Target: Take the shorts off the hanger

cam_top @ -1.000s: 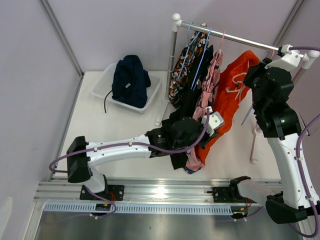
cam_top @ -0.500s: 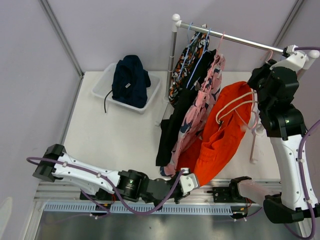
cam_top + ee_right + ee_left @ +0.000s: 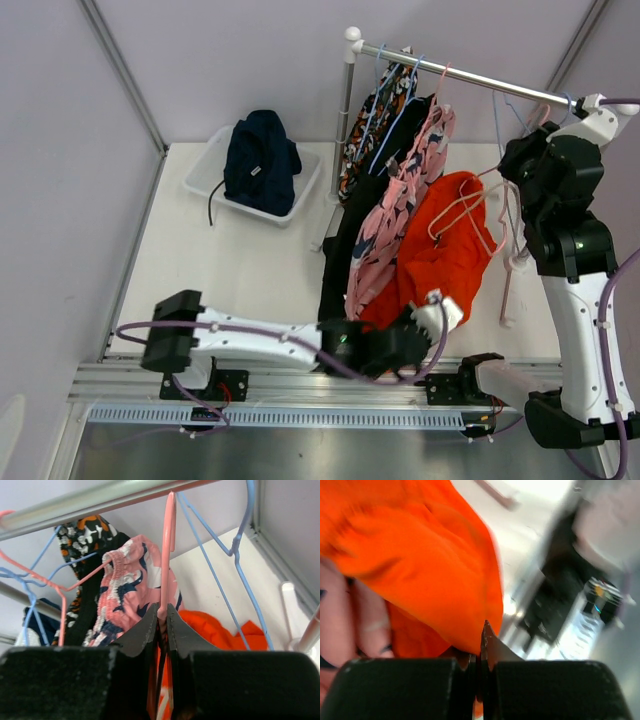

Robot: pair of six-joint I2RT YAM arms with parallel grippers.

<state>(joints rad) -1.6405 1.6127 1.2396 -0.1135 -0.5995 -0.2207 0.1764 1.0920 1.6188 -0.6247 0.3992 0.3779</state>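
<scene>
1. Orange-red soft fabric shorts (image 3: 440, 250) hang on a pink wire hanger (image 3: 169, 555) under the silver metal rail (image 3: 450, 70), roughly 2 o'clock on the white table (image 3: 230, 270) in the top view.
2. Left gripper (image 3: 481, 647) is pressed together on the bottom hem of those shorts, at their 6 o'clock end, so the fabric's pinched tight.
3. Right gripper (image 3: 163, 614) is clamped on the pink hanger's stem, just under the hook.
4. Pink shorts with dark print (image 3: 395, 215) touch the orange-red pair at its 9 o'clock. Next come the black shorts (image 3: 345, 250), then the orange/black/white blotch-pattern shorts (image 3: 365, 125) nearest the rail's post.
5. Navy blue shorts (image 3: 260, 160) lie bunched in a white plastic tray (image 3: 203, 172) at 10 o'clock, well apart from the rail.
6. Light blue wire hanger (image 3: 235, 545) hangs just beside the pink one, at its 3 o'clock in the right wrist view.
</scene>
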